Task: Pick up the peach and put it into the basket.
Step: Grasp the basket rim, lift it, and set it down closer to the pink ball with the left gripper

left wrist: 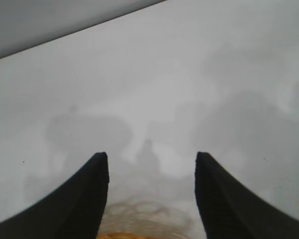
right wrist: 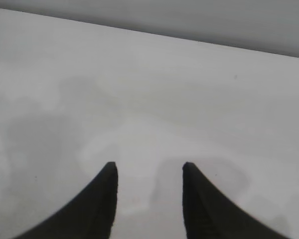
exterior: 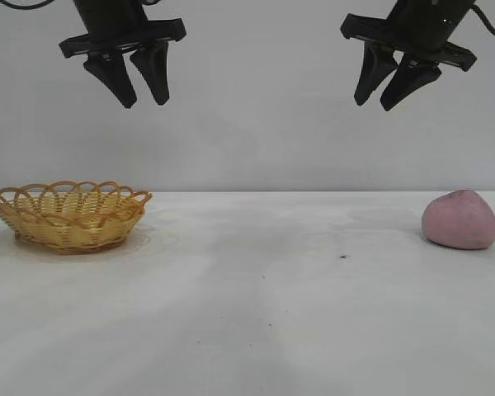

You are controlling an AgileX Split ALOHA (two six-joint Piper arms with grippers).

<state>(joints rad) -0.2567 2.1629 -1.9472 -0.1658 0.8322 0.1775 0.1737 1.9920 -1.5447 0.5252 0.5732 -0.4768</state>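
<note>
The pink peach (exterior: 459,219) rests on the white table at the far right of the exterior view. At the far left stands the yellow-tan wicker basket (exterior: 69,215), with nothing showing inside it. My left gripper (exterior: 145,102) hangs high above the basket, a little to its right, open and holding nothing. Its wrist view shows the left gripper (left wrist: 152,159) with a blurred part of the basket's rim (left wrist: 144,226) between the fingers. My right gripper (exterior: 371,104) hangs high, up and left of the peach, open and empty. The right wrist view shows the right gripper (right wrist: 149,167) over bare table; the peach is out of that view.
A plain white tabletop (exterior: 256,313) runs between basket and peach, with a small dark speck (exterior: 344,256) on it. A grey wall (exterior: 256,124) stands behind the table's far edge.
</note>
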